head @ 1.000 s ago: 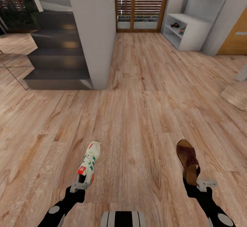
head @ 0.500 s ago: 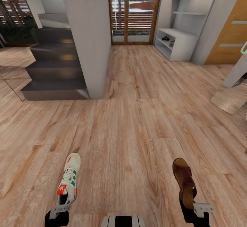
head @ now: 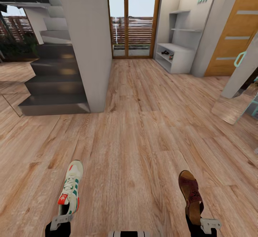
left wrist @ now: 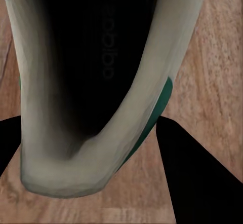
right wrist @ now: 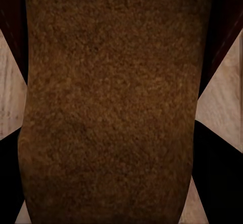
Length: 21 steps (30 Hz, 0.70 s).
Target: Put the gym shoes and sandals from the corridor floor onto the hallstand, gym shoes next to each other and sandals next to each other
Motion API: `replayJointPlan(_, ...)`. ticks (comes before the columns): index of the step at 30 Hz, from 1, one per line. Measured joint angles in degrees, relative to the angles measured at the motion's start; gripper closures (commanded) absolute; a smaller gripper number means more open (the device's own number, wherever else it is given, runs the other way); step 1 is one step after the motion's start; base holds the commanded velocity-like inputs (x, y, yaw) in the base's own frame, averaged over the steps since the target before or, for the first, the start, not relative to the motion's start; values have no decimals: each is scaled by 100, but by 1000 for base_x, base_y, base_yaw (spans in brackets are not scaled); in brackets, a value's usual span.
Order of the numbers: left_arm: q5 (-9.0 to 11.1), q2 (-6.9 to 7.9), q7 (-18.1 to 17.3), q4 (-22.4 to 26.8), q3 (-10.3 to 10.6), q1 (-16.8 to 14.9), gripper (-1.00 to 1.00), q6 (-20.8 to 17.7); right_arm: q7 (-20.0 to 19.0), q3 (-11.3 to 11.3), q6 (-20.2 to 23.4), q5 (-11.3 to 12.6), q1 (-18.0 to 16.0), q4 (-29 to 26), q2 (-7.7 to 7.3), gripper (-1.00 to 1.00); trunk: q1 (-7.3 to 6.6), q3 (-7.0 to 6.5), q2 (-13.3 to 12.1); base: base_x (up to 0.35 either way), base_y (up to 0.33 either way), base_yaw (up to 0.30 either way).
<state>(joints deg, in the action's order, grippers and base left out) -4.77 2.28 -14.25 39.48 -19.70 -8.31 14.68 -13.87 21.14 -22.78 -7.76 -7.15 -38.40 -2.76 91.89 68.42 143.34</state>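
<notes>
Holding one shoe in each arm, you have the left gripper clamped on the heel end of a gym shoe, whose toe points ahead, away from the pincer and above the corridor floor. In the left wrist view the shoe's heel opening sits between the two dark fingers, pinched by them.

Your right gripper grips the heel end of a sandal in the same way, toe strap forward. In the right wrist view the brown footbed runs straight out from between the fingers, which press against its sides.

Far ahead on your right, against the wall beside the glazed door, stands the hallstand. Inside its low bench lie two small items, too small to identify with certainty. To your left rises the dark grey staircase, beside a pale pillar.
</notes>
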Motion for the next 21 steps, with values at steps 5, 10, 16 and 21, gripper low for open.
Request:
replayJointPlan(5,-7,-2,0,-11,-22,0,100,1,14,7,-40,3,0,3,5,100,-13,-154,-7,0,0,-95)
replayJointPlan(10,-9,-4,-1,-15,-25,0,100,1,18,8,-71,1,0,4,5,100,-64,-300,-90,0,0,-94)
replayJointPlan(16,-10,-16,-2,-16,-26,1,100,1,13,5,-74,0,0,12,6,100,-195,-448,-331,0,0,-32)
replayJointPlan(21,-10,-18,0,-18,-26,1,100,1,18,0,-67,0,0,50,10,100,-305,-544,-531,0,0,-4)
